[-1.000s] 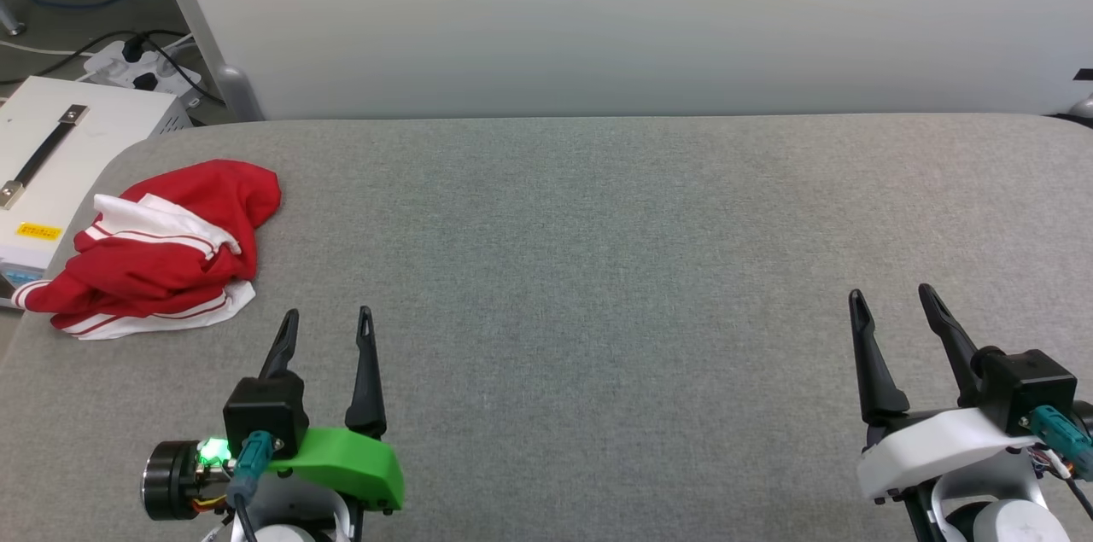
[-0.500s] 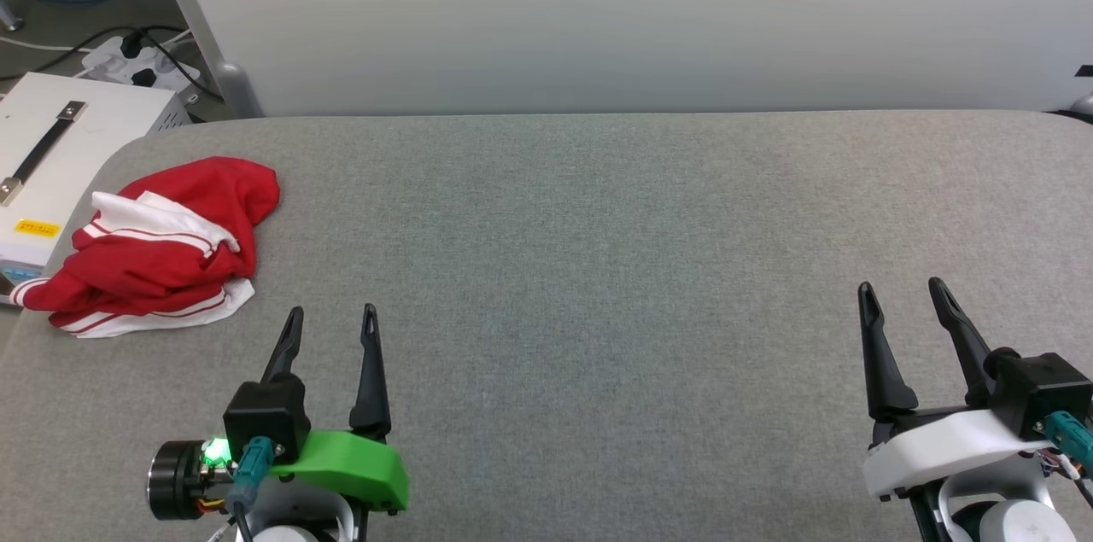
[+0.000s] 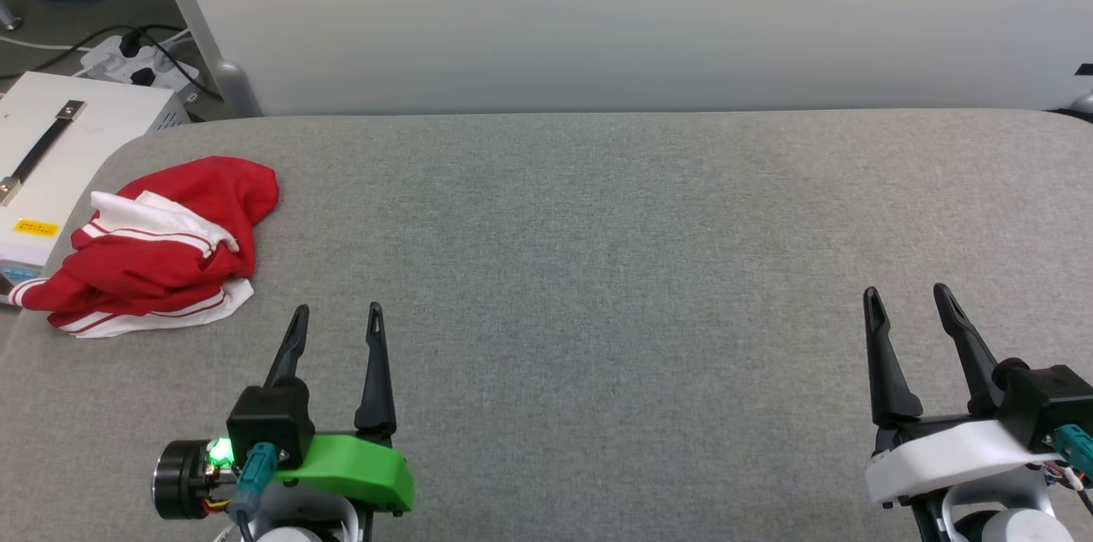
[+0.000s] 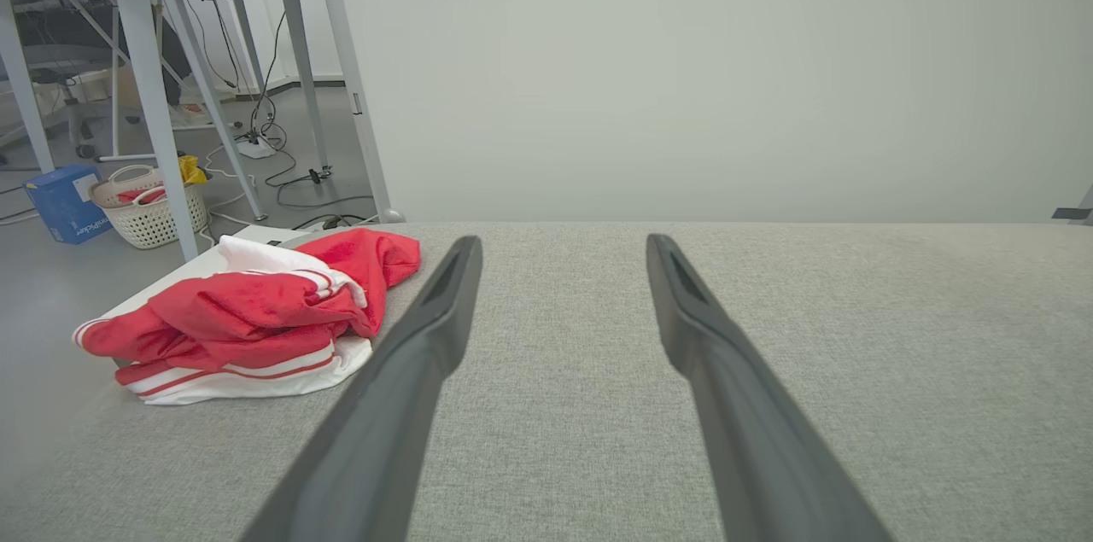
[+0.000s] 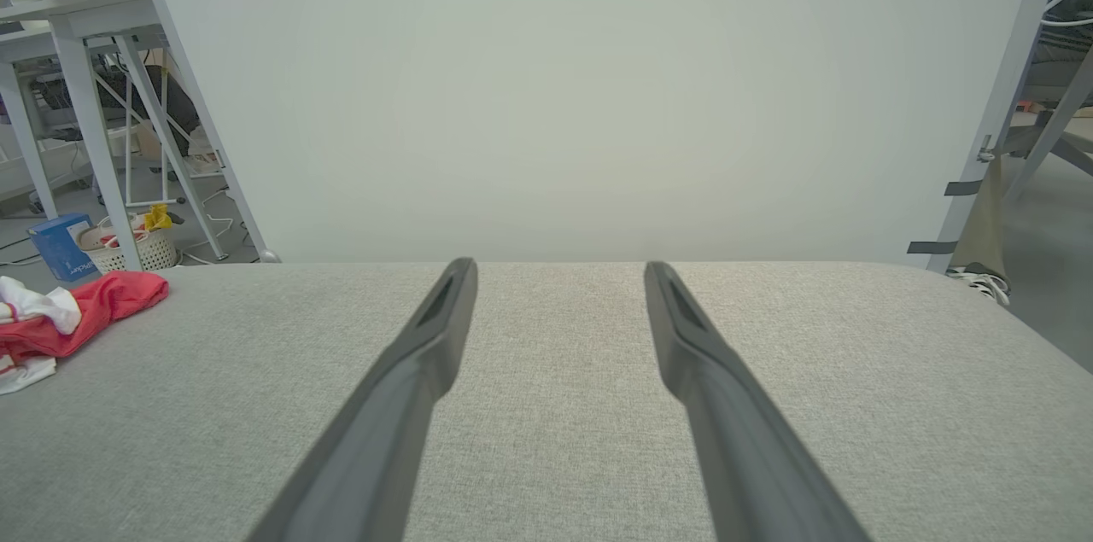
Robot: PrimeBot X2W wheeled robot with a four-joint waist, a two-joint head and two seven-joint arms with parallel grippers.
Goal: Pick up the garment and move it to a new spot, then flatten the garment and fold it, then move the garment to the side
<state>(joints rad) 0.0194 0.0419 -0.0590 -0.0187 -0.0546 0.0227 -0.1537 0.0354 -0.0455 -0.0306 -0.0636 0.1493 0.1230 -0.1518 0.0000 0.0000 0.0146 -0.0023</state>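
1. The left gripper [image 3: 337,309] sits well above the near part of the grey padded table [image 3: 598,252]. Its two dark fingers are spread wide with nothing between them. The left wrist view [image 4: 562,241] shows only bare fabric in the gap.
2. The right gripper [image 3: 906,292] is well off to the left gripper's right, equally wide open and empty [image 5: 558,264].
3. The garment [image 3: 158,256] lies in a crumpled heap ahead and to the left of the left gripper's fingertips, near but apart from them. It is red, with white cloth and striped trim showing [image 4: 256,311]. From the right gripper it is far off to the left [image 5: 94,299].
4. Just past the garment, off the table's left edge, stands a white case [image 3: 77,141] with a dark strap handle. Whether the garment's left end touches it cannot be told.
5. Farther ahead and left of the left gripper, a white lattice basket [image 4: 158,226] stands on the floor. It holds red cloth and something yellow. A blue box [image 4: 61,202] stands just beside it.
6. Farthest ahead of both grippers, a pale panel [image 3: 598,13] rises behind the table's far edge.
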